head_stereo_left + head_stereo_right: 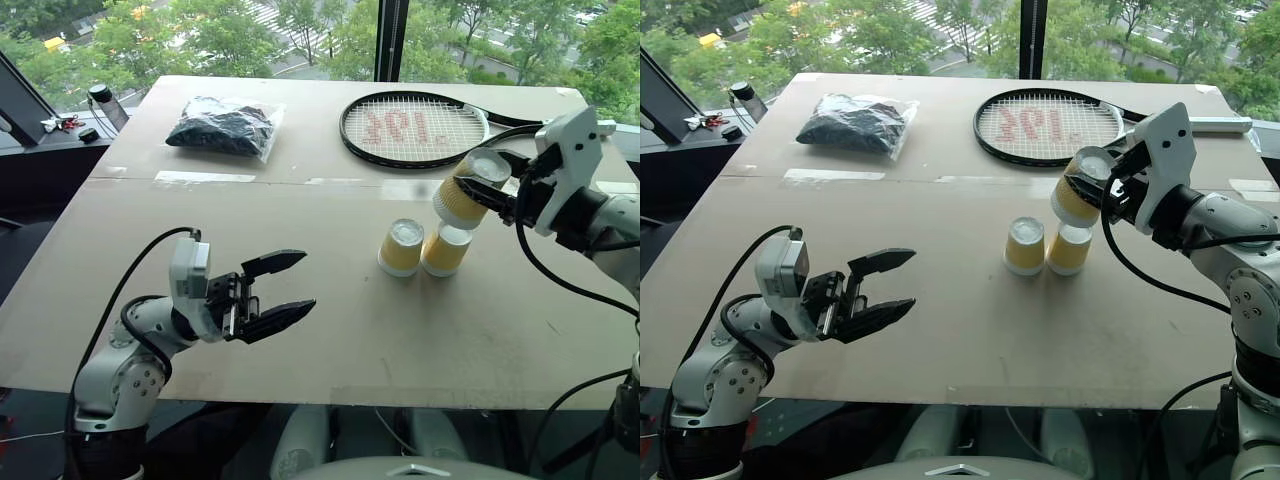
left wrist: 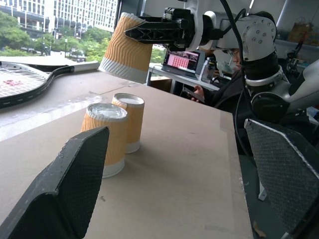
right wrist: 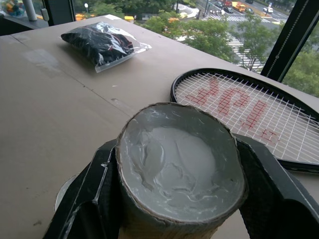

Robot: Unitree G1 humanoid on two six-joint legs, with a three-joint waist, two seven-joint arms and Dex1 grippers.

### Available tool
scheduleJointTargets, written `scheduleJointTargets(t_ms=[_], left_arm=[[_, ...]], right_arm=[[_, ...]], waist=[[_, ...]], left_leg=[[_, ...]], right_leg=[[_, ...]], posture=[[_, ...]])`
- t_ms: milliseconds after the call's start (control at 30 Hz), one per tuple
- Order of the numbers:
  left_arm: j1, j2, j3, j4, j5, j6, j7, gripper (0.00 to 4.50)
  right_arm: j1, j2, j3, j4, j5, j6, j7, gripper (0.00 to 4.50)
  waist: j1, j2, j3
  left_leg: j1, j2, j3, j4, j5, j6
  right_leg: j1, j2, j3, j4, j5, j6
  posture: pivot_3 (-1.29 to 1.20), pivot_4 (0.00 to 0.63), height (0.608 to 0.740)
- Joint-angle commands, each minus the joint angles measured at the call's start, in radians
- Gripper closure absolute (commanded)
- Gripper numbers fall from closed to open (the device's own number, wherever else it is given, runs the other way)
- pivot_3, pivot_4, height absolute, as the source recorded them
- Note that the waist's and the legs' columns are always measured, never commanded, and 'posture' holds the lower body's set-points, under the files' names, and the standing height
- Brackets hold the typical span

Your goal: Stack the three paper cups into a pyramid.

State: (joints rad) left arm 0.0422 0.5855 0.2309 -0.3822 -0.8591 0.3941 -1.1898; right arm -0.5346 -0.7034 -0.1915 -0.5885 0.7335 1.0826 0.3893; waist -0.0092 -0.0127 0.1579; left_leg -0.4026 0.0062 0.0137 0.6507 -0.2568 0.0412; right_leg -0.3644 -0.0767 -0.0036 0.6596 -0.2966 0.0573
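Left eye view: the right claw (image 1: 484, 190) grips the third cup (image 1: 466, 190), tilted, apparently just clear above two inverted cups (image 1: 423, 248) standing side by side on the surface (image 1: 330, 330), near the tennis racket (image 1: 413, 128). Well left of them, the left claw (image 1: 283, 287) hangs spread, empty.

Matt tan board counter (image 1: 300, 330) with scuffs, ribbed corrugated paper cups (image 2: 112, 137), one held cup (image 3: 179, 164) with crinkled whitish base, glossy clear plastic bag (image 1: 225, 127) of dark cloth upper left, glossy-framed strung racket (image 1: 415, 128), textured black gripper fingers (image 2: 70, 184)
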Motion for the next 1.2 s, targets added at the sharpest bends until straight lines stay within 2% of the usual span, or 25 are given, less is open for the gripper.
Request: scheduleJointTargets(t_ms=[33,333,667,733,767,833,1033,1200], left_arm=[[0.024,0.01,0.031,-0.062,-0.031,-0.002,0.019,0.0],[0.084,-0.007,0.038,-0.089,-0.025,-0.037,0.032,0.0],[0.116,-0.007,0.051,-0.08,-0.027,-0.068,0.02,0.0],[0.119,-0.006,0.053,-0.084,-0.028,-0.069,0.022,0.0],[0.121,-0.006,0.054,-0.085,-0.029,-0.07,0.023,0.0],[0.122,-0.006,0.054,-0.087,-0.029,-0.07,0.025,0.0],[0.122,-0.009,0.053,-0.084,-0.025,-0.072,0.033,0.0],[0.122,-0.011,0.06,-0.064,-0.01,-0.047,0.109,0.0]], right_arm=[[-0.034,-0.007,0.015,-0.025,0.023,0.023,0.005,2.2],[-0.084,0.03,0.107,0.017,-0.017,-0.01,0.002,2.2],[-0.063,0.029,0.165,0.077,-0.119,-0.101,0.035,2.2],[-0.056,0.021,0.169,0.078,-0.127,-0.111,0.053,1.22],[-0.053,0.016,0.171,0.076,-0.129,-0.115,0.065,0.96],[-0.048,0.009,0.172,0.074,-0.134,-0.12,0.084,0.03],[-0.03,-0.021,0.112,0.032,-0.131,-0.16,0.132,0.03],[0.086,-0.074,-0.099,-0.073,0.015,-0.25,0.287,0.03]], waist=[[-0.002,0.0,0.0],[-0.004,0.0,0.0],[-0.004,0.0,0.0],[-0.004,0.0,0.0],[-0.003,0.0,0.0],[-0.002,0.0,0.0],[-0.003,0.0,0.0],[0.003,0.0,0.0]], left_leg=[[0.0,0.0,0.0,0.0,0.0,0.0],[0.0,0.0,0.001,0.0,0.0,0.0],[0.0,0.0,0.001,0.0,0.0,0.0],[0.0,0.0,0.001,0.0,0.0,0.0],[0.0,0.0,0.001,0.0,0.0,0.0],[0.0,0.0,0.001,0.0,0.0,0.0],[0.0,0.0,0.001,0.0,0.0,0.0],[-0.002,0.0,0.0,0.0,0.0,0.0]], right_leg=[[0.0,0.0,0.0,0.0,0.0,0.0],[0.0,0.0,0.0,0.0,0.0,0.0],[0.0,0.0,0.0,0.0,0.0,0.0],[0.0,0.0,0.0,0.0,0.0,0.0],[0.0,0.0,0.0,0.0,0.0,0.0],[0.0,0.0,0.0,0.0,0.0,0.0],[0.0,0.0,0.0,0.0,0.0,0.0],[0.0,-0.001,-0.001,-0.002,0.0,0.0]], posture=[[0.0,0.15,0.74],[0.0,0.15,0.74],[0.0,0.15,0.74],[0.0,0.15,0.74],[0.0,0.15,0.74],[0.0,0.15,0.74],[0.0,0.15,0.74],[0.0,0.15,0.74]])
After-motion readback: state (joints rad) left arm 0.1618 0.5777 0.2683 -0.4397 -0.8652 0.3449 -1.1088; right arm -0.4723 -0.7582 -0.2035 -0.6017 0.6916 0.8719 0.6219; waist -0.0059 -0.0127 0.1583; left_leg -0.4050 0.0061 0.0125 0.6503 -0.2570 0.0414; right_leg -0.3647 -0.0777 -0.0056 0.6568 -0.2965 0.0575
